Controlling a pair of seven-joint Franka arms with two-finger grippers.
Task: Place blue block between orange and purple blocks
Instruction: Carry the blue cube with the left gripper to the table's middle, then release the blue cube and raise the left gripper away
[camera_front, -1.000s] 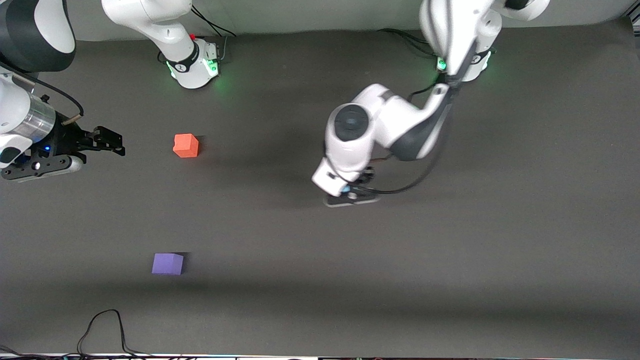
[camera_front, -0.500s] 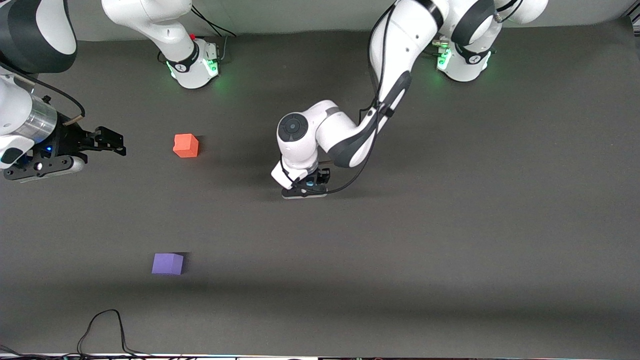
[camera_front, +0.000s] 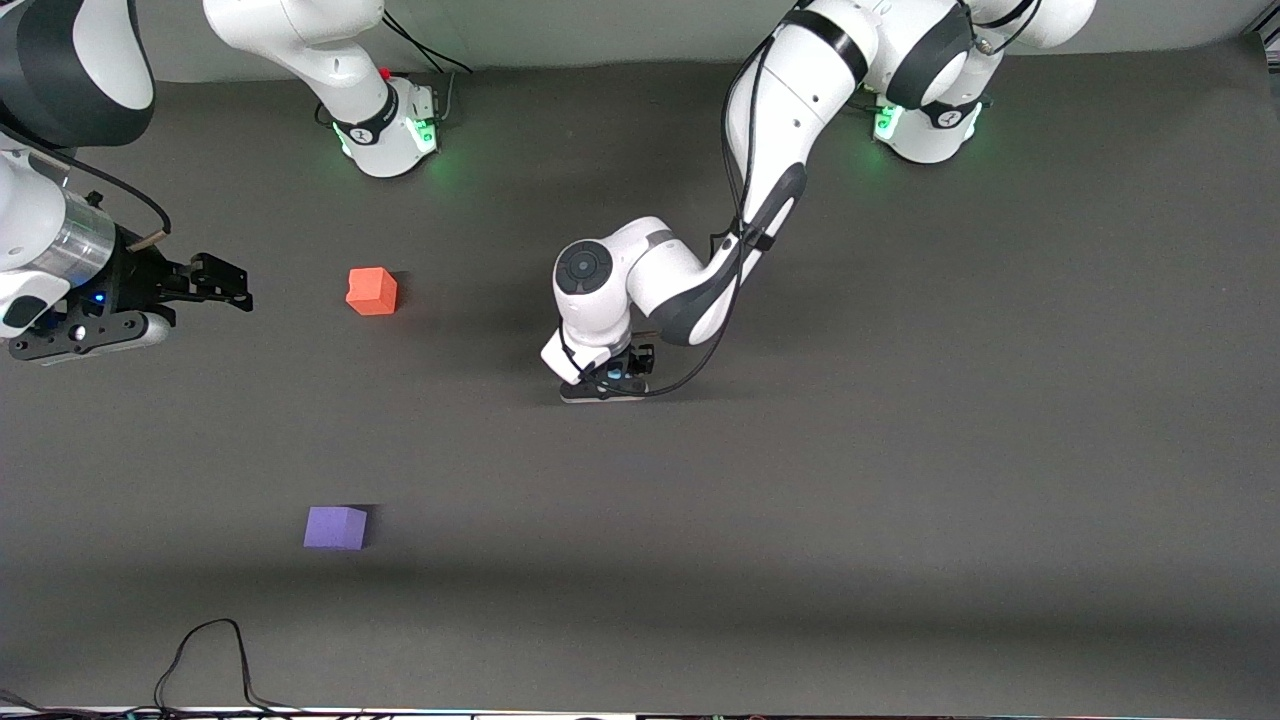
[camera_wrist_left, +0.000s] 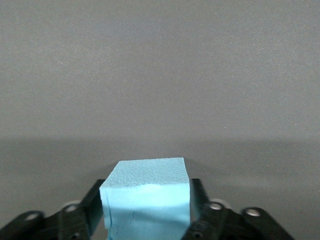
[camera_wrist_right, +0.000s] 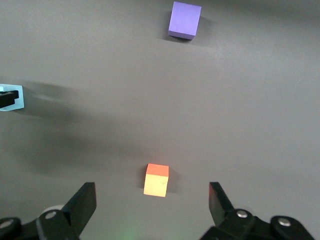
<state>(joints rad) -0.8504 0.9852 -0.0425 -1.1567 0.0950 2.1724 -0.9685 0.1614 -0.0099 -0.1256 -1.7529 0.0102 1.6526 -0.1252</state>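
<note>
Dark grey matte surface (camera_front: 900, 480) is where the small sky-blue matte cube (camera_wrist_left: 146, 200) is set down, between the left gripper's (camera_front: 612, 383) opening jaws, near its middle. The right gripper (camera_front: 215, 280) waits, jaws wide. Next, the sky-blue cube must be let go outside the gap between the orange-red matte cube (camera_front: 371, 291) and violet-purple matte cube (camera_front: 335, 527).

the worktop (camera_front: 900, 500) is plain dark grey. the blue block (camera_wrist_left: 146, 197) is light sky-blue with a fine grainy face. the orange block (camera_front: 371, 291) is orange-red; the purple block (camera_front: 335, 527) is violet. both arms are white with dark grey joints; the fingers (camera_wrist_right: 80, 205) are black. green lights glow at both bases.
</note>
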